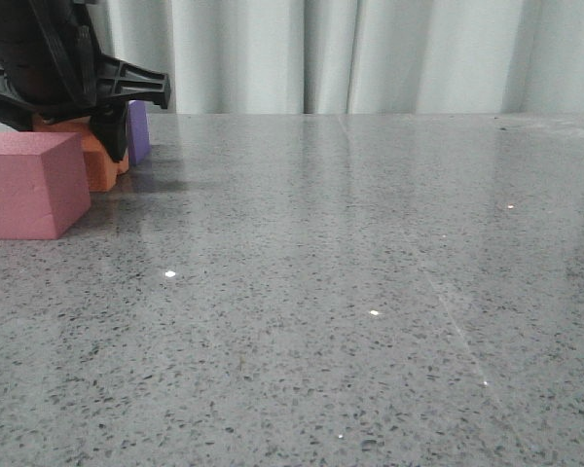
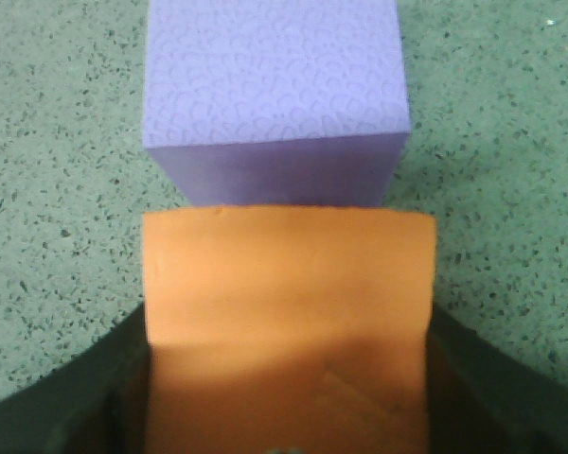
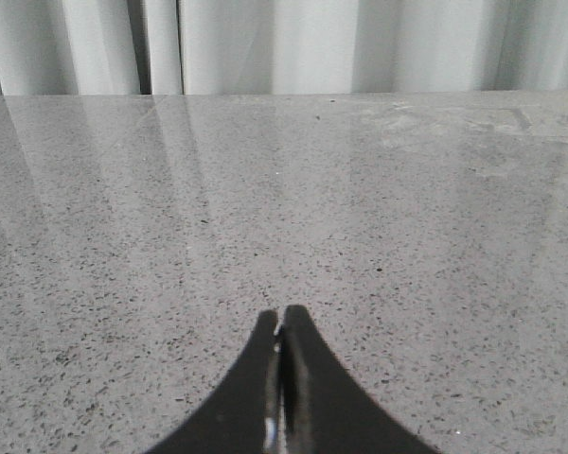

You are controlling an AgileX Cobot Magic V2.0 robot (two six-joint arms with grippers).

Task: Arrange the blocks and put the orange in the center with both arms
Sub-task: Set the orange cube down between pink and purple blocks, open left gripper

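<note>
The orange cube (image 2: 286,274) sits between the black fingers (image 2: 123,402) of my left gripper (image 2: 289,378), which press flush on both its sides. In the front view that gripper (image 1: 86,131) hangs over the orange cube (image 1: 103,167) at the far left of the table. The purple cube (image 2: 275,90) lies directly beyond the orange one, edge to edge with it, and shows in the front view as a purple cube (image 1: 138,131) behind the gripper. A pinkish-red cube (image 1: 31,185) stands in front of both, nearer the table's front. My right gripper (image 3: 281,322) hovers over bare table, fingertips together, holding nothing.
The speckled grey table (image 1: 350,292) stretches from the cubes to the right. Pale curtains (image 1: 370,53) hang behind its far edge. The right arm does not show in the front view.
</note>
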